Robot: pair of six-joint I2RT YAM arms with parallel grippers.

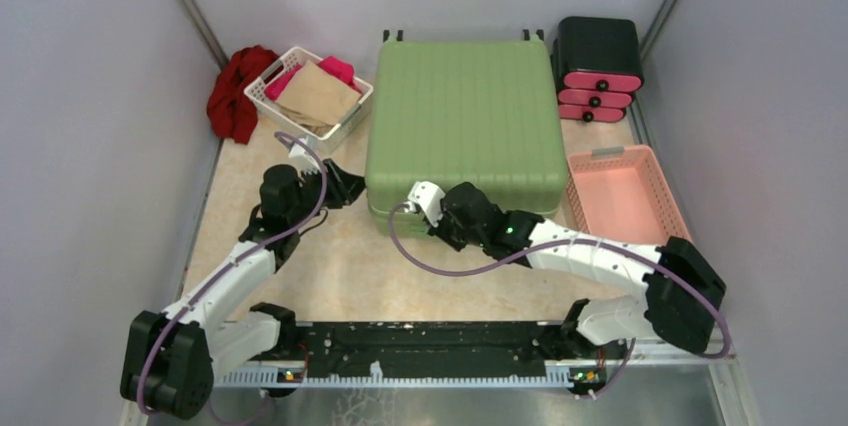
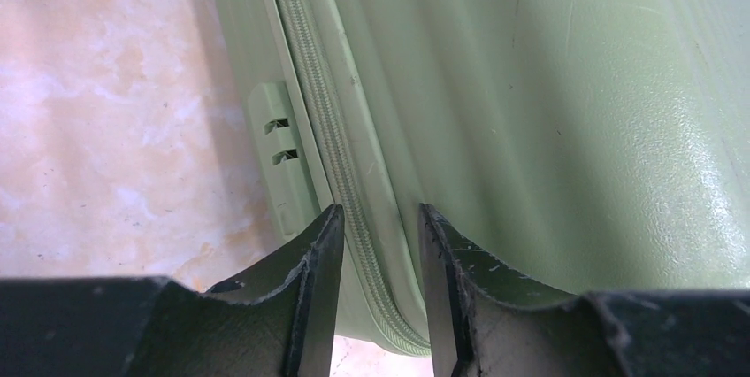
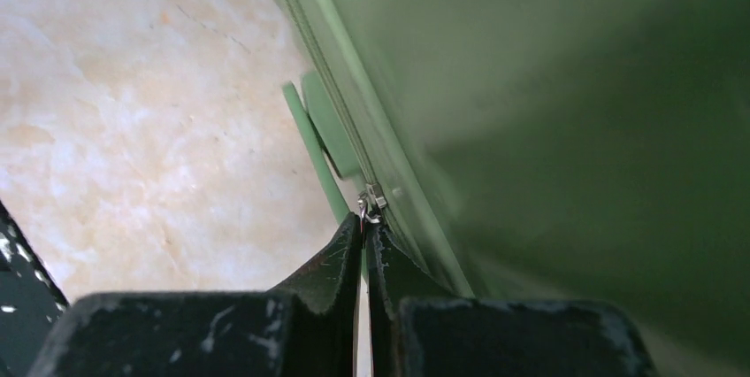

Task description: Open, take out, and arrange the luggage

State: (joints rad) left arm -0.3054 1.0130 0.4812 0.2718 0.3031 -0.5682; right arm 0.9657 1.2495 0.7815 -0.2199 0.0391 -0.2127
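Observation:
The luggage (image 1: 460,116) is a light-green ribbed suitcase lying flat and closed in the middle of the table. My left gripper (image 1: 348,186) is at its near left corner. In the left wrist view this gripper (image 2: 380,218) is open, with the zipper seam (image 2: 323,120) of the luggage (image 2: 531,111) running just past the gap between its fingers. My right gripper (image 1: 432,221) is at the near edge of the case. Seen from the right wrist, the right gripper (image 3: 364,222) is shut on the small metal zipper pull (image 3: 371,203) of the luggage (image 3: 548,129).
A white basket (image 1: 262,86) of folded clothes and a red cloth (image 1: 235,91) sit at the back left. A black-and-pink drawer box (image 1: 598,66) stands at the back right, with a pink basket (image 1: 625,191) in front of it. Grey walls close in both sides.

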